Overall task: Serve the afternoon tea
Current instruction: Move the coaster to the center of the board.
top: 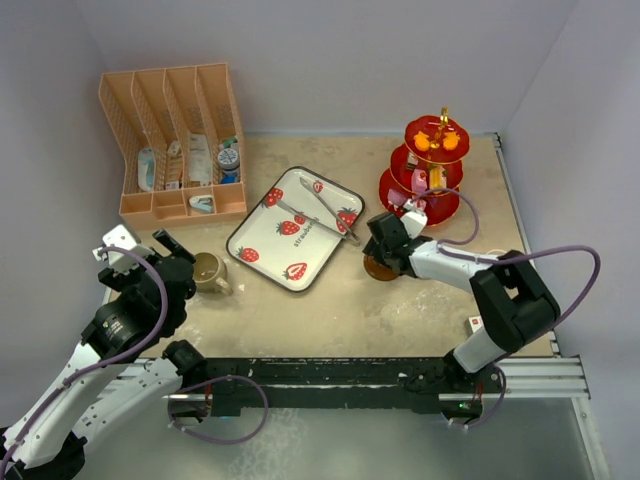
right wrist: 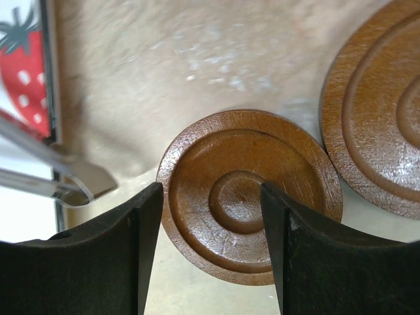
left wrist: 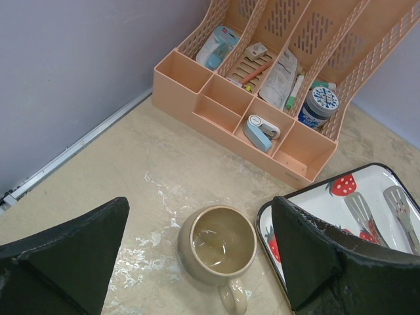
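Fingers of the left gripper (left wrist: pixel 200 216) stand wide apart. Its wrist camera looks down between them at the tan mug (left wrist: pixel 218 244), which sits upright on the table (top: pixel 400 320) with its handle toward the lens and neither finger touching it. From overhead the mug lies just to the right of that gripper. The right gripper (right wrist: pixel 211 197) is likewise spread, holding nothing, poised over a brown saucer (right wrist: pixel 249 197). A second saucer (right wrist: pixel 380 131) lies just beside the first. Only the right wrist view shows both; overhead, the gripper hides all but an edge of one. Between the arms sits a strawberry tray (top: pixel 262 232) carrying metal tongs (top: pixel 320 210). Farther back, the red stand (top: pixel 420 175) holds small toy cakes (top: pixel 436 142), and the peach rack (top: pixel 175 140) fills the far left corner.
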